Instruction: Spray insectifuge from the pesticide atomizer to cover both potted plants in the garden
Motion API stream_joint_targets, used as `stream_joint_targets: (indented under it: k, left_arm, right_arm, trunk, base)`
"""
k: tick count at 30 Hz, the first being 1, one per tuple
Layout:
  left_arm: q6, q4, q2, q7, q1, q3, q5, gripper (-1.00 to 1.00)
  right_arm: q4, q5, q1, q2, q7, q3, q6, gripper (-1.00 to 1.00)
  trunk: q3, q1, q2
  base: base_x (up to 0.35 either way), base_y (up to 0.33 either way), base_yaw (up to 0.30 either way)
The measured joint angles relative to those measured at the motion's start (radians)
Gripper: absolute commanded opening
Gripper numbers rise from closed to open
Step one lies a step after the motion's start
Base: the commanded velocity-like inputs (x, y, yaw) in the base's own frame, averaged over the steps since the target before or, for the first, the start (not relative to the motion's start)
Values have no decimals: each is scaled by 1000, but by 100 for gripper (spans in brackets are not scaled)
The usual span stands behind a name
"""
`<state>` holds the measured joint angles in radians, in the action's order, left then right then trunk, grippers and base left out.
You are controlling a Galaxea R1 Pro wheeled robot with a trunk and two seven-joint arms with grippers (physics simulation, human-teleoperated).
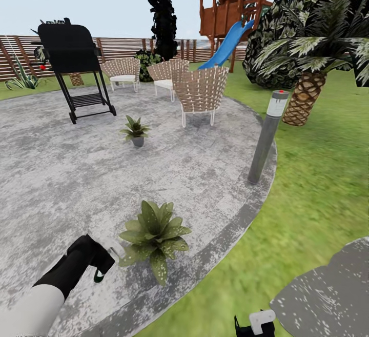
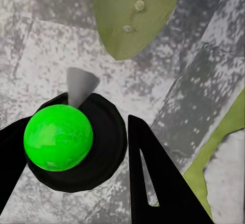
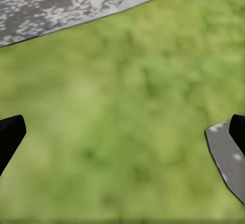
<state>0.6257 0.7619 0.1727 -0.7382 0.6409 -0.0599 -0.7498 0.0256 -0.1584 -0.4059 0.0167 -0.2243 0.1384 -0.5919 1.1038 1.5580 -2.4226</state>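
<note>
Step in hand, as judged: spraying the nearer potted plant (image 1: 155, 237) with the pesticide atomizer (image 1: 114, 253), which sits in the left gripper (image 1: 100, 266) just beside that plant's outermost leaves, on the side away from the lamp post (image 1: 266, 140). To do this well, the nozzle should stay pointed into the rosette and sweep across every leaf, not only the nearest one; the arm should hold off slightly so the bottle does not press into the foliage.

Left gripper: clenched on the atomizer. In the left wrist view the black fingers (image 2: 158, 183) flank the bottle's dark round body (image 2: 109, 147), with a bright green ball (image 2: 58, 137) on top and a grey cone-shaped nozzle (image 2: 79, 84) aimed toward a speckled leaf (image 2: 133, 14) over the paved patio (image 2: 41, 55).

The farther potted plant (image 1: 136, 131) stands well beyond the nearer one, toward the wicker chairs (image 1: 201, 93), and awaits treatment.

Right gripper (image 3: 122, 132): fingers spread wide, holding nothing, hanging over lawn (image 3: 127, 106) well apart from the nearer plant.
</note>
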Motion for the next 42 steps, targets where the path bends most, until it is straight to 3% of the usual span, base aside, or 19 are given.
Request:
stream_joint_targets:
  k: [2,6,10,12,14,18,20,22,24,26,29,32,35,42]
  left_arm:
    - [-1,2,9,0,0,22,-2,-100]
    - [-1,1,4,-1,-1,3,0,-100]
    - [1,-8,0,-4,-2,-117,5,-100]
    - [1,-8,0,-4,-2,-130,4,-100]
    - [2,-5,4,-5,-2,-130,5,-100]
    - [0,-10,44,-7,-2,-50,0,-100]
    - [1,-15,42,-7,-13,-53,1,-100]
    - [1,-16,35,-8,-19,-94,3,-100]
    - [3,-17,18,-7,-21,-177,10,-100]
    - [2,-17,6,-6,-22,-209,7,-100]
    - [4,-16,13,-7,-21,-206,6,-100]
    - [4,-16,30,-8,-21,-173,6,-100]
    - [3,-14,27,-7,-21,-157,8,-100]
    - [2,-5,25,-7,-21,-159,5,-100]
  right_arm:
    - [0,0,0,0,0,0,0,100]
    - [0,0,0,0,0,0,0,100]
    - [0,0,0,0,0,0,0,100]
    - [0,0,0,0,0,0,0,100]
    - [0,0,0,0,0,0,0,100]
    - [0,0,0,0,0,0,0,100]
    - [0,0,0,0,0,0,0,100]
    - [0,0,0,0,0,0,0,100]
    - [0,0,0,0,0,0,0,100]
    - [0,0,0,0,0,0,0,100]
    - [0,0,0,0,0,0,0,100]
    - [0,0,0,0,0,0,0,100]
    - [0,0,0,0,0,0,0,100]
    - [0,1,0,0,2,0,0,100]
  trunk:
    - [0,0,0]
    - [0,0,0]
    - [0,0,0]
    - [0,0,0]
    - [0,0,0]
    - [0,0,0]
    - [0,0,0]
    - [0,0,0]
    - [0,0,0]
    - [0,0,0]
    - [0,0,0]
    - [0,0,0]
    - [0,0,0]
    - [0,0,0]
  base:
    - [0,0,0]
    - [0,0,0]
    - [0,0,0]
    - [0,0,0]
    - [0,0,0]
    - [0,0,0]
    - [0,0,0]
    - [0,0,0]
    - [0,0,0]
    - [0,0,0]
    - [0,0,0]
    - [38,15,0]
    - [224,140,-11]
    - [159,111,-264]
